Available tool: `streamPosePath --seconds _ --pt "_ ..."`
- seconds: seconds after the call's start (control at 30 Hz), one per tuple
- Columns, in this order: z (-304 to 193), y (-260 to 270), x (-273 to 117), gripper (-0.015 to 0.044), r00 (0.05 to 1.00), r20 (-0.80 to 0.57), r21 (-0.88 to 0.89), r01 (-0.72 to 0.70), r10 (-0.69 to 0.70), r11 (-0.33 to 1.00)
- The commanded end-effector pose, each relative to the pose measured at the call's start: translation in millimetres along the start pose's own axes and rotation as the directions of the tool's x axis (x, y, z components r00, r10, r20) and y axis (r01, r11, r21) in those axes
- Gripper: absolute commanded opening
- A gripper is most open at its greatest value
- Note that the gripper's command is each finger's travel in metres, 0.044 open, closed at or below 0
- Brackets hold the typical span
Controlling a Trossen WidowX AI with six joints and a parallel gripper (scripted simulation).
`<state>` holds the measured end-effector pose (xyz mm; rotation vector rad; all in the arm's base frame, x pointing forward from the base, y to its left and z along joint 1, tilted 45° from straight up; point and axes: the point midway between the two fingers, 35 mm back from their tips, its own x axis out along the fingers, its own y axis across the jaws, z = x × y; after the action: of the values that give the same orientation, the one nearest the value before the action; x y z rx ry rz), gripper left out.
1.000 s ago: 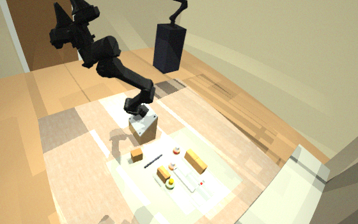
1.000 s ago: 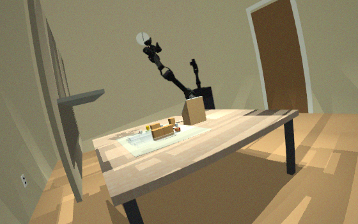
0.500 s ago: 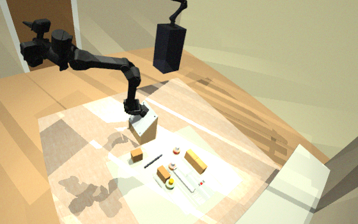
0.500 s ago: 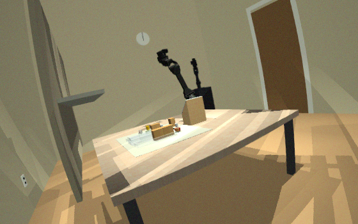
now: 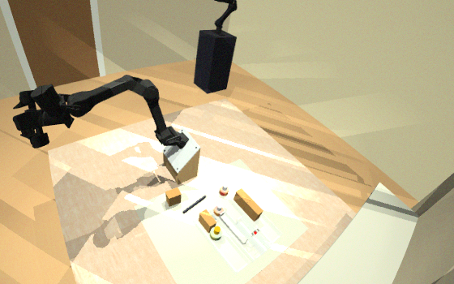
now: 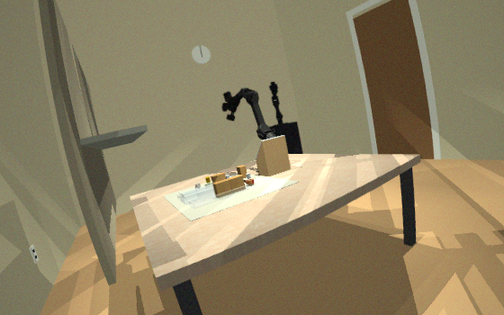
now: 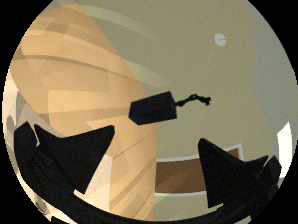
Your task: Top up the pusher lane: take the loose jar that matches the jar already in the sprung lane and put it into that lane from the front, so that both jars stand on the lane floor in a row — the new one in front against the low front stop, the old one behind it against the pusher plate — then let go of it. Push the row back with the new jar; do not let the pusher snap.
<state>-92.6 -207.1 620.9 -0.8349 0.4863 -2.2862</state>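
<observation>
The transparent lane (image 5: 243,229) is flanked by a long wooden block (image 5: 248,204) on one side and a smaller block (image 5: 207,220) on the other. A yellow-lidded jar (image 5: 216,233) and two red-lidded jars (image 5: 223,190) are crowded around it. Open air is kept around the wide-spread tool (image 5: 30,122), well off the table (image 5: 101,211).

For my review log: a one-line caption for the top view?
Open, empty gripper hangs far from the jars on the mat.
</observation>
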Motion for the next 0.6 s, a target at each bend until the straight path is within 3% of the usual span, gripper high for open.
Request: streamPosePath --seconds 0.0,0.3,0.57 --pt "0.2 66.3 7.6 0.044 0.987 -0.011 0.063 -0.162 0.163 0.985" --pt "20.0 162.6 -19.8 0.044 0.908 0.038 0.112 -0.418 0.417 0.902" --pt "34.3 269.2 -73.4 0.044 0.757 0.04 0.154 -0.649 0.652 0.745"
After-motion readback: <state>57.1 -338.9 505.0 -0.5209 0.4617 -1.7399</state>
